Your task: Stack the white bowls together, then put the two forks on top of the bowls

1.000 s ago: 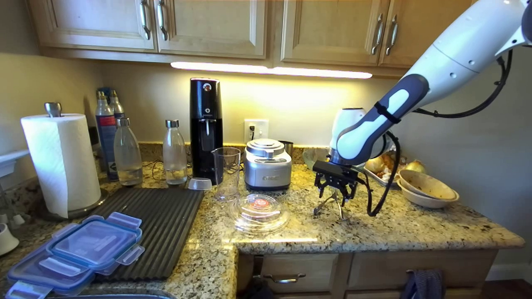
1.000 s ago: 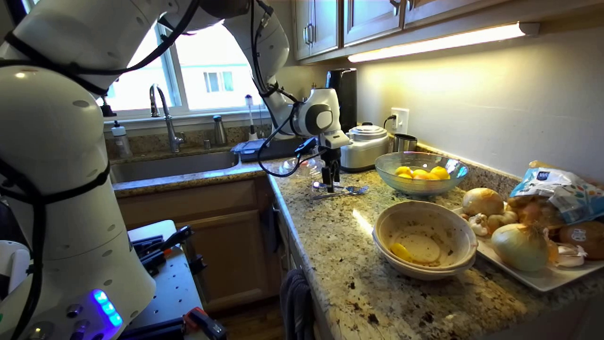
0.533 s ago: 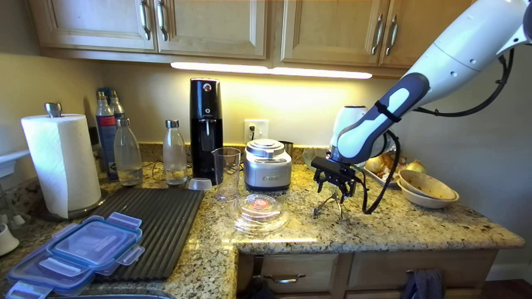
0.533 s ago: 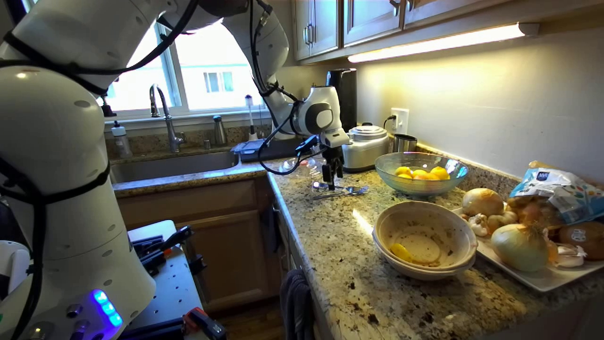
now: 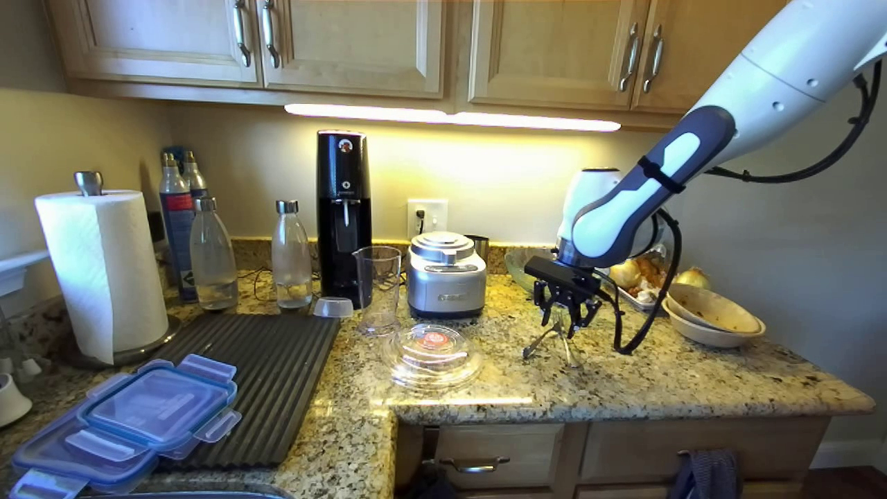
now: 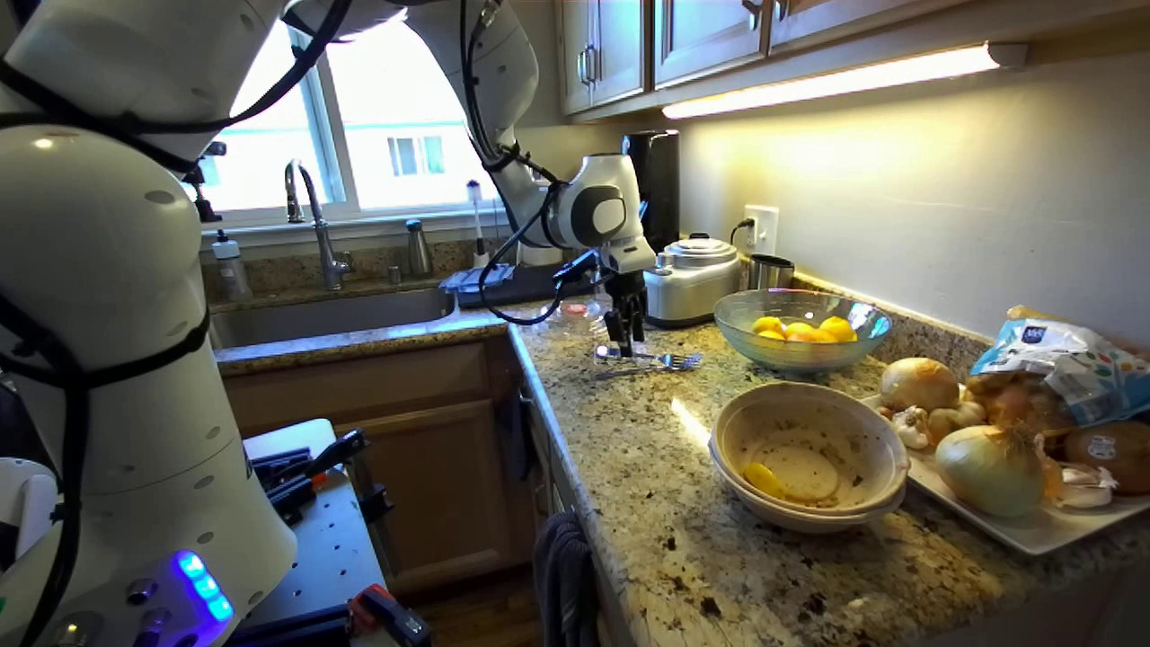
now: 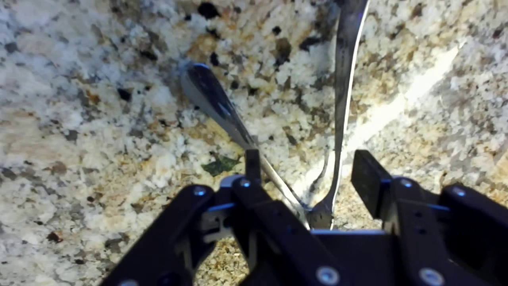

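Two wide, shallow, round white bowls (image 6: 813,427) stand stacked at four o'clock in an exterior view, on a speckled granite desk (image 6: 647,503); the upper rests tilted inside the lower, and on its pale cream inside we see a small yellow piece (image 6: 764,480) that we cannot name. From the bowls, two slim, silvery metal forks (image 6: 676,362) lie at ten o'clock, on the desk and well apart from the stack, with tines showing at their three o'clock end. Closer, in the wrist view, we see one handle end near eleven o'clock and the other run out past the edge near one o'clock, while the two come together between four and five o'clock, where the black end effector (image 7: 307,161) covers the rest of them. Its two fingers (image 7: 370,182) stand partly open, and in both exterior views it hangs pointing down over the forks; whether a fingertip touches metal, we cannot tell. In an exterior view we find, at nine o'clock from the forks, a clear round dish (image 5: 429,367) with an orange-red label (image 5: 434,339) and, at ten o'clock, a silver food-processor base (image 5: 447,284). In an exterior view, at twelve o'clock from the bowls, stands a clear glass bowl (image 6: 800,360) holding yellow fruit (image 6: 835,329), and at three o'clock a white rectangular plate (image 6: 1024,532) carries pale brown onions (image 6: 993,472) and garlic (image 6: 915,427).
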